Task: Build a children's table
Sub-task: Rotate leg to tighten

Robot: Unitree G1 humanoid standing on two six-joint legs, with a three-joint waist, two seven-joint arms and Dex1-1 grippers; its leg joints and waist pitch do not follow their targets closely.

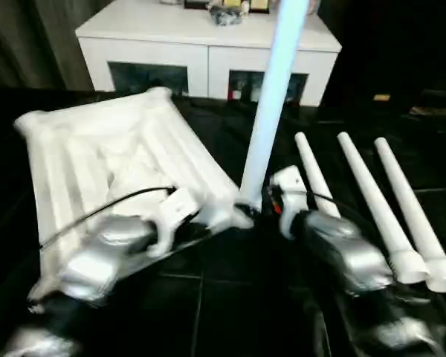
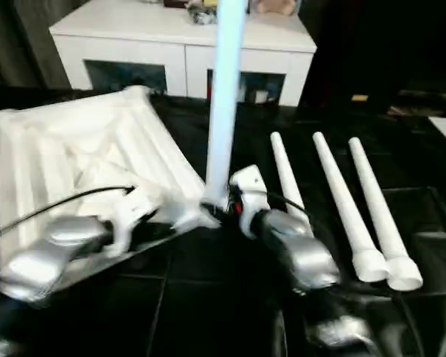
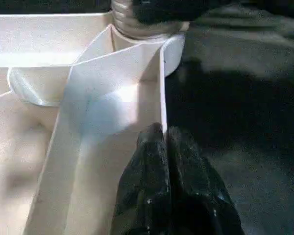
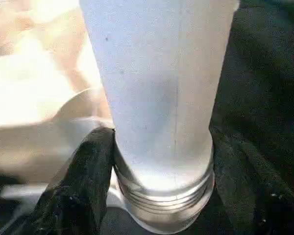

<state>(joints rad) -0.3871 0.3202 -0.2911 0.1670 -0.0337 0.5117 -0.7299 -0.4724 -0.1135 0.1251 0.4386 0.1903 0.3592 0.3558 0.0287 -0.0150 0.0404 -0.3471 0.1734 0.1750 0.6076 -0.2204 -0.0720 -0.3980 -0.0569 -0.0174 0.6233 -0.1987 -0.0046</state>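
The children's table top [image 1: 97, 149] lies upside down on the black floor, ribbed underside up. One white leg [image 1: 271, 97] stands upright in the right front corner socket. My right gripper [image 1: 260, 204] is shut around the threaded base of this leg [image 4: 161, 88], one finger [image 4: 88, 171] pressed against its side. My left gripper [image 3: 162, 134] is shut on the thin rim of the top [image 3: 161, 88], just beside that corner. Three more white legs [image 1: 372, 201] lie side by side on the floor to the right.
A white cabinet [image 1: 208, 44] with glass-fronted compartments stands behind the work, with small items on its top. The loose legs lie close to my right forearm [image 1: 342, 253]. Black floor mat [image 1: 230, 297] stretches in front of the table top.
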